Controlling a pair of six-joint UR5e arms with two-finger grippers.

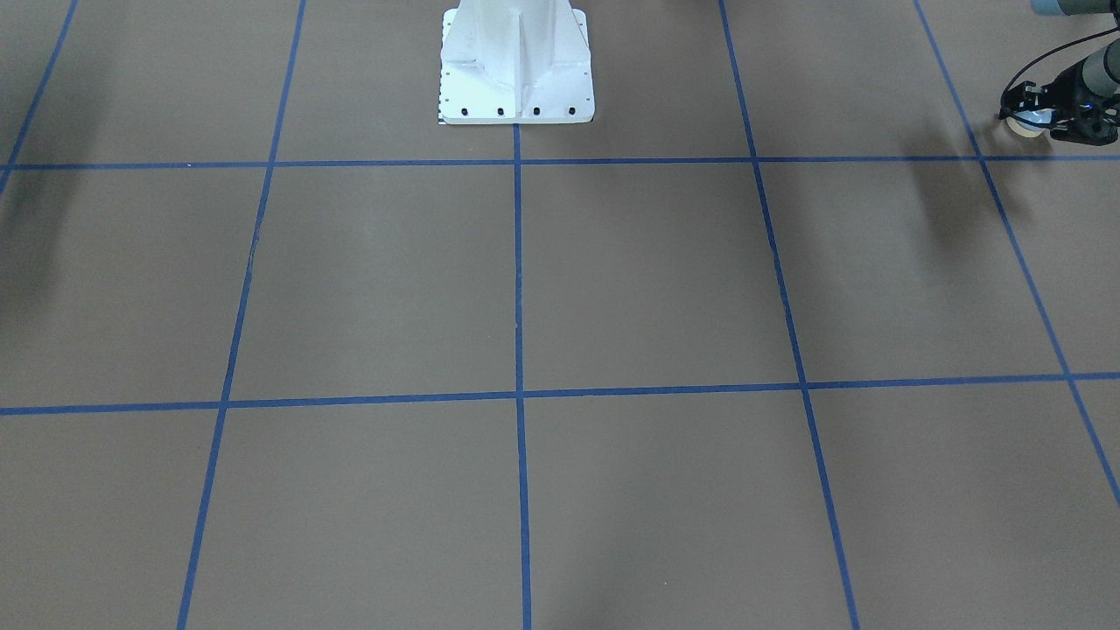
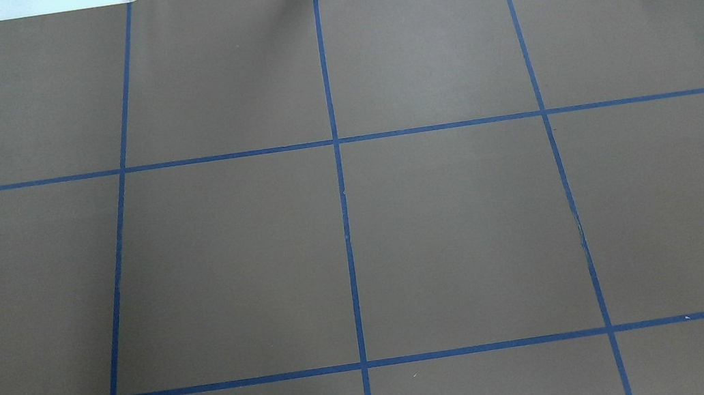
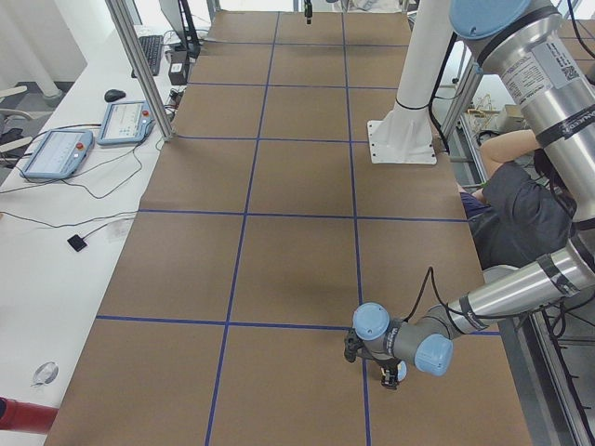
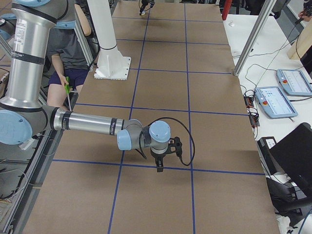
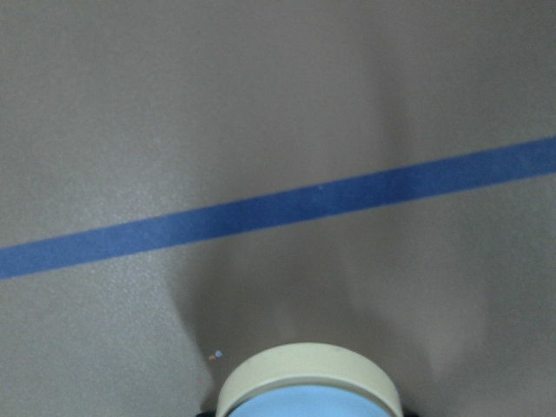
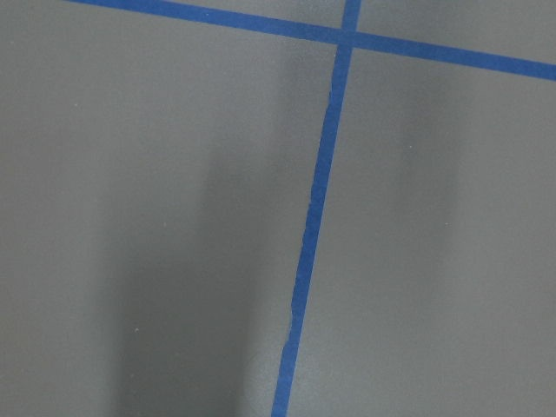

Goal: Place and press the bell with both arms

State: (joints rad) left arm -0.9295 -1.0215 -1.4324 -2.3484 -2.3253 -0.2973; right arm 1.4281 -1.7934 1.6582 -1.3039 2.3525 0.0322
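left claw: closing on the bell, with black fingers on either side of it. It is low over the worktop's left end, on the robot's side.
bell: light-blue dome with a cream base ring, between the left claw's closing fingers. Whether it touches the worktop cannot be told. In the left wrist view the ring shows beyond the dome, with a tape line further on.
left arm: reaches low and almost level over the left end.
right claw: points down just above a tape line. It is released.
right arm: stretched level over the right end.
worktop: brown sheet, squared off by blue tape.
pedestal: white, midway along the robot's edge.
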